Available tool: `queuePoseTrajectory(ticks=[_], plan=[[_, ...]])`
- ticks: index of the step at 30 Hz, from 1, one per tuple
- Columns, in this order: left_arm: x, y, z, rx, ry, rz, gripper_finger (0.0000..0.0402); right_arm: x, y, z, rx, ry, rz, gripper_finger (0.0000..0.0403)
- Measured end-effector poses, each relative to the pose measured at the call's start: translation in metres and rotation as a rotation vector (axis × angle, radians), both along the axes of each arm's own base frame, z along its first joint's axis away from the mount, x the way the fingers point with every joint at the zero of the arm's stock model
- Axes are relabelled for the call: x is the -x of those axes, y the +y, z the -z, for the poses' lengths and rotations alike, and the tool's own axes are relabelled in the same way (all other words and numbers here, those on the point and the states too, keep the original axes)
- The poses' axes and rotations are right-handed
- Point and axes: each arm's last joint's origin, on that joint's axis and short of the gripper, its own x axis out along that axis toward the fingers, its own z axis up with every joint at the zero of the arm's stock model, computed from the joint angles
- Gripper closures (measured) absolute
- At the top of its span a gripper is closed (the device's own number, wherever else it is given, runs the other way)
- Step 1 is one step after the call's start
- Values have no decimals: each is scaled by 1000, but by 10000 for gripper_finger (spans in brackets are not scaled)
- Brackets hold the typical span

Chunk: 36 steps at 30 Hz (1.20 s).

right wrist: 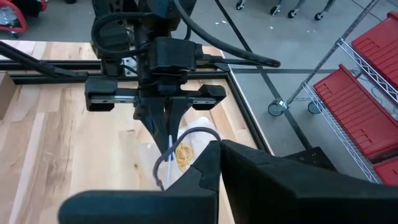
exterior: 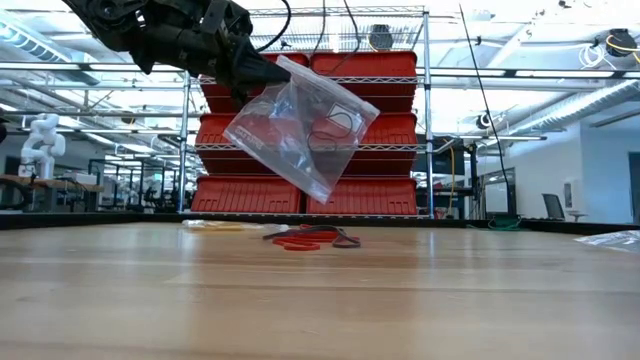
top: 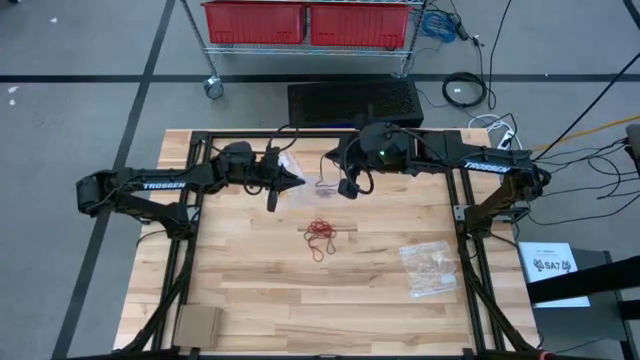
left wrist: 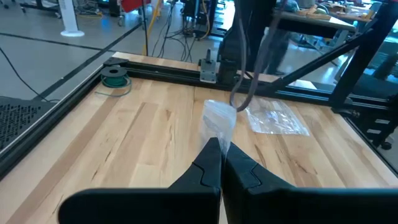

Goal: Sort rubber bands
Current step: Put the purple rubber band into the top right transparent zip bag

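Observation:
My left gripper (top: 290,181) is raised over the table's far middle and is shut on a clear plastic bag (exterior: 300,125). A small pile of red rubber bands (top: 320,233) lies loose on the wood below, also seen as the red pile (exterior: 305,240) in the low view. My right gripper (right wrist: 217,144) faces the left one across the bag, with its fingers together. A thin dark loop (right wrist: 186,132) runs from its fingertips toward the bag. My left gripper pinches the clear bag by one upper corner (exterior: 272,72) between its two fingers (left wrist: 211,163), slanting down from the table's left. The bag is lifted clear of the table and hangs tilted below the fingers, with its lower corner (exterior: 320,192) free. My right gripper's fingertips meet the end of the dark loop (left wrist: 244,93); whether they pinch it I cannot tell.
A second clear bag lies flat toward the table's right near side. A brown cardboard piece (top: 197,325) sits at the near left corner. A coil of green wire (left wrist: 114,76) rests by the black frame rail. Bare wood lies around the red pile.

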Motion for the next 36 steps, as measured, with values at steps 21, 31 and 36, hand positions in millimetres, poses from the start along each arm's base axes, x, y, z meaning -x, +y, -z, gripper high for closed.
queuePoseTrajectory(ticks=[21,31,36], plan=[[0,0,-2,-6,-15,0,401,1,0,-9,-11,2,5,403],[0,0,-2,-7,-19,1,401,-12,-2,7,-35,68,20,403],[0,0,-2,-7,-20,3,401,-16,-5,14,-35,103,31,403]])
